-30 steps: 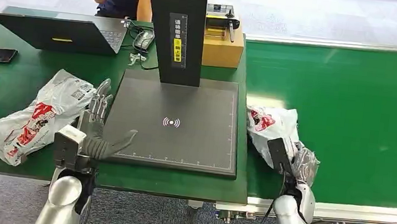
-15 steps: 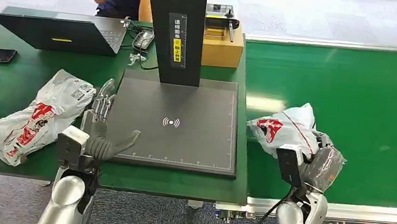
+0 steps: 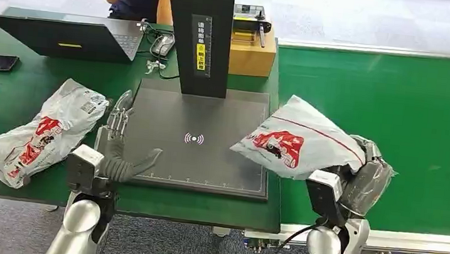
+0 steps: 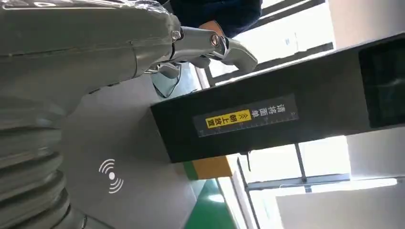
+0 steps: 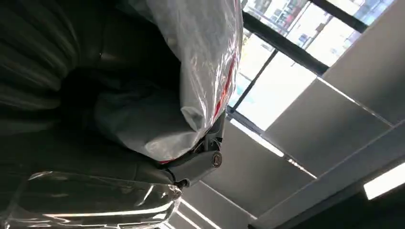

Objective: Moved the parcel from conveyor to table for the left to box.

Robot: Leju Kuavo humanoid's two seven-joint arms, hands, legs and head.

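Crinkled glossy white plastic parcel, frame centre-right, gripped by right hand; left hand spread flat, holding nothing.

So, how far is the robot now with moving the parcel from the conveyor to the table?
Done: the parcel is off the green conveyor. In hand: the right hand holds it in the air, over the edge of the black scanner pad. Left: setting it down for the open left hand.
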